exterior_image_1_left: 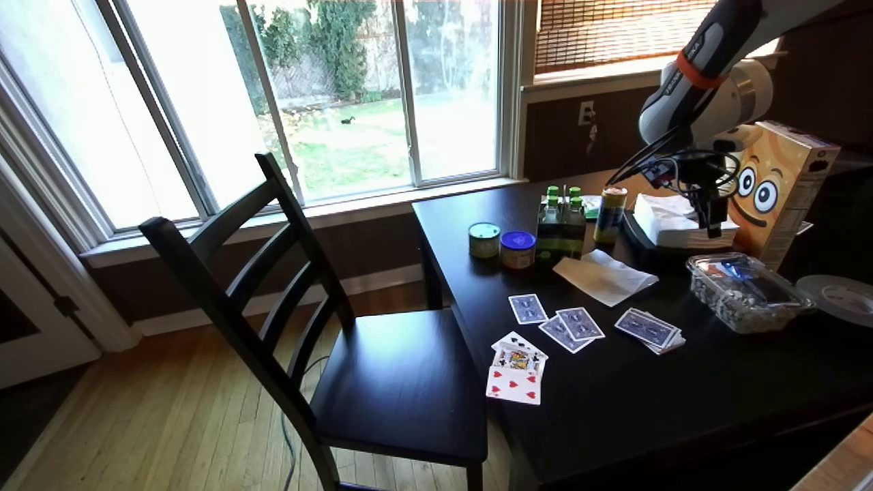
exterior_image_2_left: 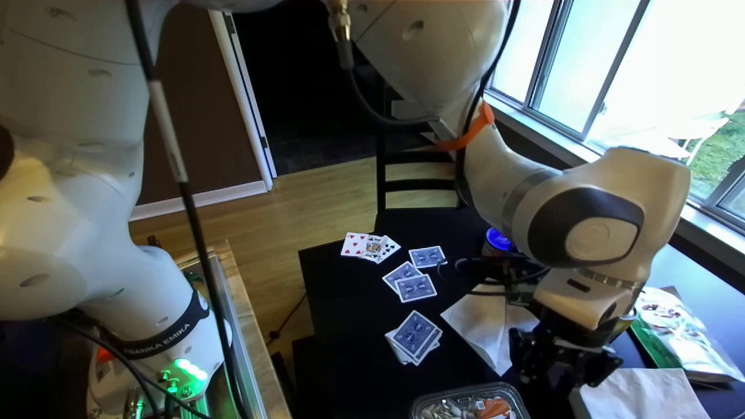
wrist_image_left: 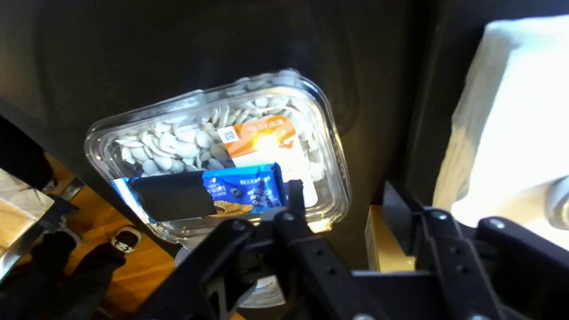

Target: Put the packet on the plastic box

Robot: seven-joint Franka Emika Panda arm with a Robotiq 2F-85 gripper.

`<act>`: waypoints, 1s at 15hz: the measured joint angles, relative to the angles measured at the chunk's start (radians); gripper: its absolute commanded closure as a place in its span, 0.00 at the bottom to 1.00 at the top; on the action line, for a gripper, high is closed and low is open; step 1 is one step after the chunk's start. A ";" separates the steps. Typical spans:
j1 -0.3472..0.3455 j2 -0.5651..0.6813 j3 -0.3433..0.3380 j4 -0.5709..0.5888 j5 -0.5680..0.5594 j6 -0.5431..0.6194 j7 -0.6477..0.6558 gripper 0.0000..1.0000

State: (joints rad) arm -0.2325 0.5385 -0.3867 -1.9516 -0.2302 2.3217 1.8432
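The plastic box (wrist_image_left: 213,133) is a clear, shallow container of pale seeds with an orange and white label. It stands on the dark table in both exterior views (exterior_image_1_left: 740,307) (exterior_image_2_left: 471,401); the lower picture edge cuts it off in one of them. The packet (wrist_image_left: 249,186), blue with a dark part, lies flat on the box's lid near one long side. It also shows in an exterior view (exterior_image_1_left: 743,271). My gripper (wrist_image_left: 342,191) is open with nothing between its fingers. One finger overlaps the packet's end in the wrist view. The gripper (exterior_image_1_left: 713,232) is above the table, beside the box.
A napkin stack (exterior_image_1_left: 689,221) and a brown box with cartoon eyes (exterior_image_1_left: 777,198) stand behind the plastic box. A white round roll (exterior_image_1_left: 842,300) lies beside it. Playing cards (exterior_image_1_left: 648,327), a loose napkin (exterior_image_1_left: 603,276), bottles (exterior_image_1_left: 560,225) and cans (exterior_image_1_left: 610,215) are on the table.
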 measured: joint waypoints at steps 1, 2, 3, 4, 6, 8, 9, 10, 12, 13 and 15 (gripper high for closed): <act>0.015 -0.044 0.005 -0.032 0.000 0.000 -0.039 0.12; 0.029 -0.092 0.011 -0.069 0.000 0.000 -0.074 0.04; 0.042 -0.145 0.017 -0.110 0.000 0.000 -0.110 0.01; 0.055 -0.199 0.023 -0.151 -0.001 -0.001 -0.147 0.00; 0.076 -0.306 0.032 -0.227 -0.016 -0.009 -0.223 0.00; 0.081 -0.411 0.045 -0.281 -0.044 -0.032 -0.303 0.00; 0.081 -0.459 0.053 -0.301 -0.053 -0.042 -0.344 0.00; 0.080 -0.504 0.065 -0.321 -0.061 -0.051 -0.385 0.00; 0.078 -0.580 0.091 -0.363 -0.064 -0.080 -0.381 0.00; 0.078 -0.613 0.108 -0.380 -0.064 -0.113 -0.314 0.00; 0.076 -0.673 0.145 -0.418 -0.056 -0.165 -0.185 0.00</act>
State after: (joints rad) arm -0.1569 -0.1342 -0.2418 -2.3695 -0.2865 2.1565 1.6583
